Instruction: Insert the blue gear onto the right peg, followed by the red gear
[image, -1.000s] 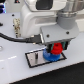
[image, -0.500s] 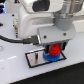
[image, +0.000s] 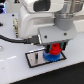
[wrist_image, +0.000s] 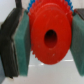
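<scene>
In the exterior view the red gear (image: 54, 49) hangs between my gripper's (image: 54, 48) fingers, directly over the blue gear (image: 51, 57), which lies on the grey black-bordered plate (image: 36, 59) at its end toward the exterior view's right. The wrist view is filled by the red gear (wrist_image: 49, 34), with teal finger pads (wrist_image: 23, 39) pressed on both of its sides and a sliver of the blue gear (wrist_image: 32, 5) showing behind it. Through the red gear's centre hole only darkness shows. The right peg is hidden under the gears.
A black cable (image: 15, 40) loops from the arm on the exterior view's left, above the white table (image: 20, 72). The plate's end toward the exterior view's left is grey with a black peg standing on it. The arm's white body (image: 40, 22) fills the upper part of the view.
The gripper with the red gear has come down slightly toward the blue gear on the plate. The blue gear has stayed in place.
</scene>
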